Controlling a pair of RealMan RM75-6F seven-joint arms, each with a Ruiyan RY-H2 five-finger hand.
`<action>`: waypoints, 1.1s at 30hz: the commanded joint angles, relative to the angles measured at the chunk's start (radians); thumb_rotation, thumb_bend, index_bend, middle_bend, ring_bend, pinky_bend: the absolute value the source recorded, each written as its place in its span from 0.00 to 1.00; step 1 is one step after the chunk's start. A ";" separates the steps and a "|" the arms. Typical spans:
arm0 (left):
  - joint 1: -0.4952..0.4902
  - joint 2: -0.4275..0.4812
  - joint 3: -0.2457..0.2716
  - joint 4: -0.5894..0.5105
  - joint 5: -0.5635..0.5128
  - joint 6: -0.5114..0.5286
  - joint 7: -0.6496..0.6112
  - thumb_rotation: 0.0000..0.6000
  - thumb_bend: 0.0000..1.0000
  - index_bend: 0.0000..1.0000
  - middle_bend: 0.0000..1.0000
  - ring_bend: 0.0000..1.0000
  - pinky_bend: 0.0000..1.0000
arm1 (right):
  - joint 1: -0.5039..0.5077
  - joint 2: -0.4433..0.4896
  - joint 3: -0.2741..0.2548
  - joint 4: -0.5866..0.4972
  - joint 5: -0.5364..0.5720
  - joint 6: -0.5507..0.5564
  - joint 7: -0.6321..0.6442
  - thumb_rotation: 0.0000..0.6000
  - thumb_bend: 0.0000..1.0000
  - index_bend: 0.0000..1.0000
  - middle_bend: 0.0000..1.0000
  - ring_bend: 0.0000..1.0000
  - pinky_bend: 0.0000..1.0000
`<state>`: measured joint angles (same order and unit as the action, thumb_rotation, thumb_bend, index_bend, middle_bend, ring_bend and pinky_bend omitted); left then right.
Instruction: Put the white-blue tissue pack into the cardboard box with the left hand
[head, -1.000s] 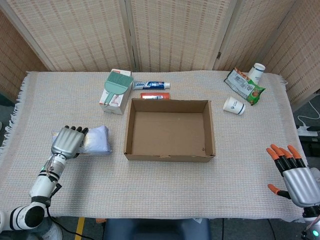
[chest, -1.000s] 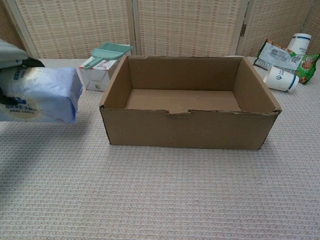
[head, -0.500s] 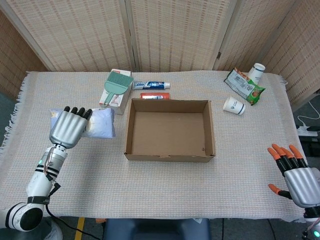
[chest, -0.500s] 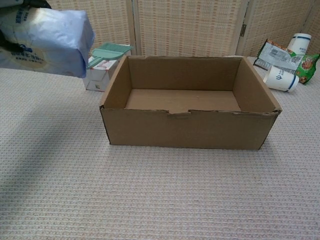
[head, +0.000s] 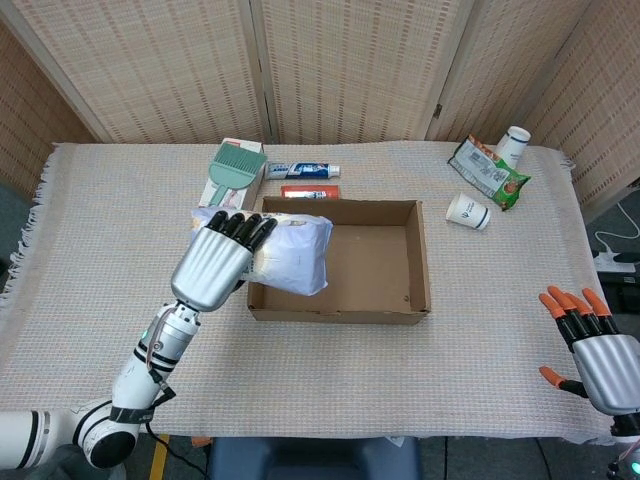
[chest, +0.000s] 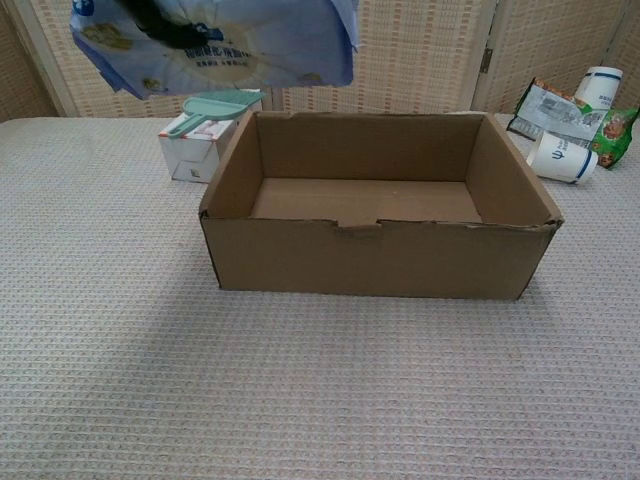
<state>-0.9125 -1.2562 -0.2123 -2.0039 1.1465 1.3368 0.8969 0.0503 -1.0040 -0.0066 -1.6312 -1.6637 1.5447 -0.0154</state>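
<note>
Tissue pack, white-blue, soft wrap: I have it held aloft in the left robot hand, fingers curled over its top edge, its free end hanging above the left part of the cardboard box. From the chest camera the pack rides high, well clear of the box rim, with dark fingers partly showing against the wrapper.

Box: open top, nothing inside, sitting on the woven worktop.

Right robot hand: idle at the near right edge, fingers spread, holding nothing.

Nearby stock: green dustpan brush on a small white carton, toothpaste tube, red packet just behind the box; paper cups and snack bag at far right, well apart.

Risks, as I judge them:
- Pack overhangs the left wall; released now, it could land across the rim and tip outward onto the worktop.
- Grip sits at one end of a squashy pack; the wrapper may slide from under my fingers before I am centred.
- Lowering without moving further right could catch the wall and shove the light box.
- Drop from this height may bounce the pack.
</note>
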 joint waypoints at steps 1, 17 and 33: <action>-0.031 -0.074 -0.016 0.025 -0.011 -0.021 0.017 1.00 0.30 0.47 0.61 0.51 0.59 | 0.000 0.002 0.001 0.000 0.002 0.000 0.005 1.00 0.00 0.06 0.03 0.00 0.00; -0.121 -0.406 -0.069 0.352 -0.010 -0.071 -0.091 1.00 0.30 0.47 0.61 0.51 0.59 | 0.004 0.009 0.003 0.004 0.010 -0.010 0.026 1.00 0.00 0.06 0.03 0.00 0.00; -0.090 -0.494 -0.057 0.546 -0.005 -0.113 -0.210 1.00 0.25 0.15 0.30 0.24 0.38 | 0.005 0.002 0.003 0.004 0.012 -0.017 0.012 1.00 0.00 0.06 0.03 0.00 0.00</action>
<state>-1.0071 -1.7532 -0.2714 -1.4563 1.1491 1.2386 0.6957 0.0552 -1.0015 -0.0041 -1.6278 -1.6511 1.5274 -0.0029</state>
